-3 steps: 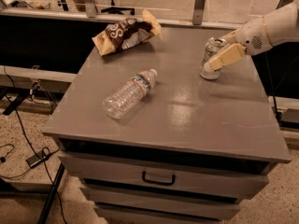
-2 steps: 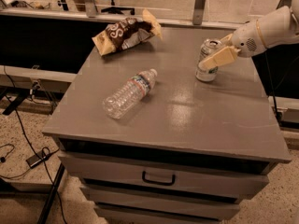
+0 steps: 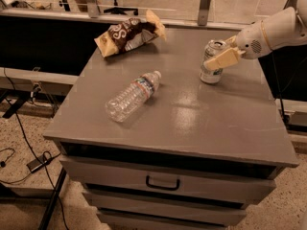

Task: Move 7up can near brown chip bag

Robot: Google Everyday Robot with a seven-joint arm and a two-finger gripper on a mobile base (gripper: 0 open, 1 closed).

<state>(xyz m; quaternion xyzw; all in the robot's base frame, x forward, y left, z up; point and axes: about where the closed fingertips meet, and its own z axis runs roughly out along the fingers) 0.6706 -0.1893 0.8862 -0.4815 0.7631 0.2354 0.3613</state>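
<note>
The 7up can (image 3: 211,63) stands upright on the right rear part of the grey cabinet top (image 3: 192,123). My gripper (image 3: 223,51) reaches in from the right on a white arm and is shut on the can, with one tan finger (image 3: 221,59) across its near side and the other behind it. The brown chip bag (image 3: 128,35) lies crumpled at the rear left corner of the top, well to the left of the can.
A clear plastic water bottle (image 3: 133,95) lies on its side in the left middle of the top, between the can and the front left edge. Drawers with a handle (image 3: 163,182) are below. Cables (image 3: 29,152) lie on the floor at left.
The gripper and the can have shifted a little to the left across the top. The bag and the bottle have not moved.
</note>
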